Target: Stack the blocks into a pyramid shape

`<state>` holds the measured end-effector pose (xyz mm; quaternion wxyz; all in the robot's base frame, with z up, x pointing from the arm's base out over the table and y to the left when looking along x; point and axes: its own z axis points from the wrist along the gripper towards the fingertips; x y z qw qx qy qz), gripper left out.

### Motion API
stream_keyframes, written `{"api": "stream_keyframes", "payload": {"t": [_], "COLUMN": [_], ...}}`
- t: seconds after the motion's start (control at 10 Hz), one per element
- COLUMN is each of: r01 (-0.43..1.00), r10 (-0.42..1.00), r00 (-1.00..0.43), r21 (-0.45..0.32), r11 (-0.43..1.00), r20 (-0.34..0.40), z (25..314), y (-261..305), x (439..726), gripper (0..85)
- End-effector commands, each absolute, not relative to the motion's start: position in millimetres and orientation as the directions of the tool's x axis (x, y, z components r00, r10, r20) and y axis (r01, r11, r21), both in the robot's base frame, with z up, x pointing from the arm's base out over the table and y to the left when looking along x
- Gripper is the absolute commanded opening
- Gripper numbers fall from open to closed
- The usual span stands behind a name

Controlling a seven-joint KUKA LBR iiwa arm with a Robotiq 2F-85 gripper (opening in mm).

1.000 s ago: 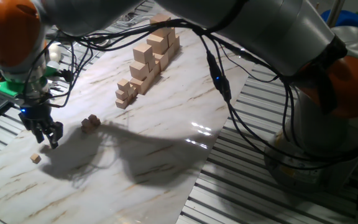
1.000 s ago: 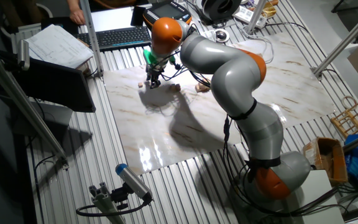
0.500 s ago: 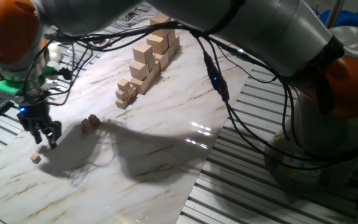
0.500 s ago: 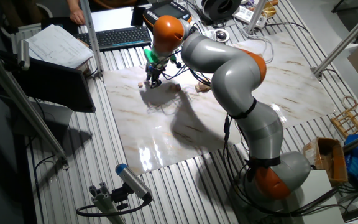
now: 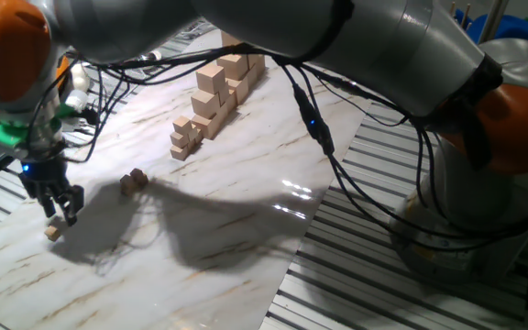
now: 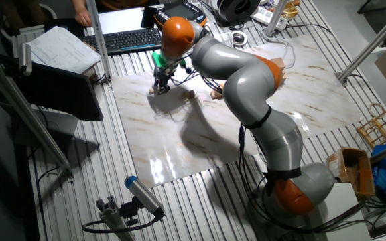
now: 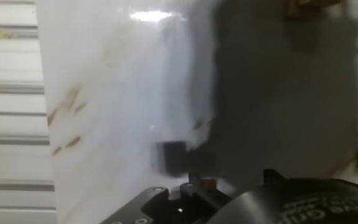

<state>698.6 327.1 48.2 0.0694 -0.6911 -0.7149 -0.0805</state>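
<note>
1. The desk (image 5: 246, 238) is a pale marble-patterned slab with tan veins, resting on a ribbed metal bed (image 5: 356, 293).
2. A single small block (image 5: 53, 233) lies on the slab near its left edge, apart from everything else.
3. A small cluster of blocks (image 5: 134, 181) sits right of it, pieces touching.
4. A long stepped row of larger cubes (image 5: 216, 96) stands toward the far end, rising in height away from the camera.
5. In the other fixed view, the cluster (image 6: 190, 94) appears near the slab's far edge.
</note>
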Motion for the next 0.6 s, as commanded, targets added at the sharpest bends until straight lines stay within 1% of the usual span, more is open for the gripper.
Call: {"api": "stream_keyframes", "payload": {"t": [0.0,0.5], "r01": [1.000,0.998], "r10": [0.978,0.975], "r00": [-0.024,0.007], "r21": [0.023,0.058], "r11": [0.020,-0.020], "r20": [0.207,0.224], "z": [46.5,38.5], "y": [333.0,338.1], "x": [697.5,706.6], "gripper": [51.0,51.0]}}
